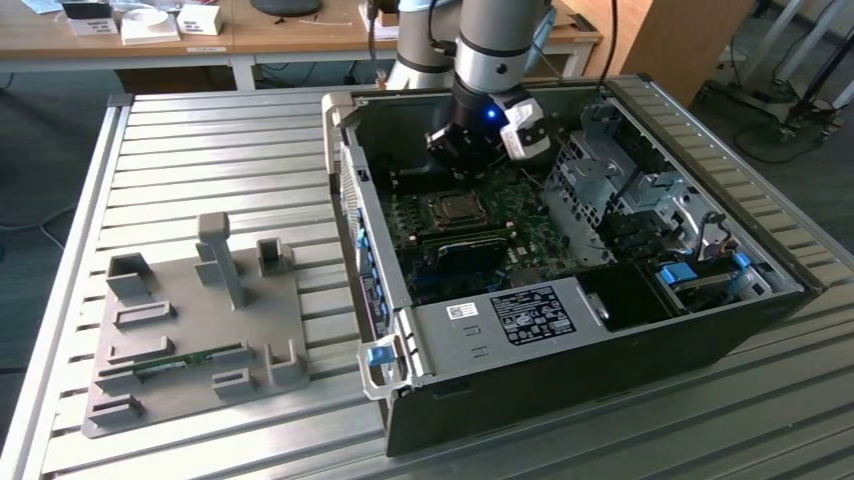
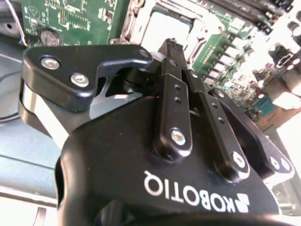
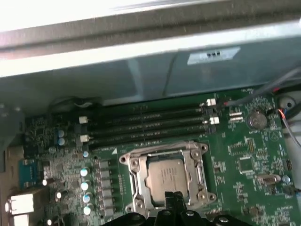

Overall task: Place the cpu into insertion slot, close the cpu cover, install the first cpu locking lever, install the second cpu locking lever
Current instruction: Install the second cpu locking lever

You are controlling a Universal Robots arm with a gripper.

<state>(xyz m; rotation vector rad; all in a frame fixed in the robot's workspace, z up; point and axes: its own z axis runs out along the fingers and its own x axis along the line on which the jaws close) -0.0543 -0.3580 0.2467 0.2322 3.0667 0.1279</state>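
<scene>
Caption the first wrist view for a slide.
Silvery square cpu seated in its metal-framed insertion slot on the green motherboard, gripper just above.

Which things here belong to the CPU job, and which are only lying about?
Belong to the job:
the cpu, seated in the insertion slot
the cpu cover, closed around it
the gripper, just above the socket

Lying about:
the grey fixture block on the table
the memory slots
the coin battery

Open case top (image 1: 400, 100) (walls around)
</scene>
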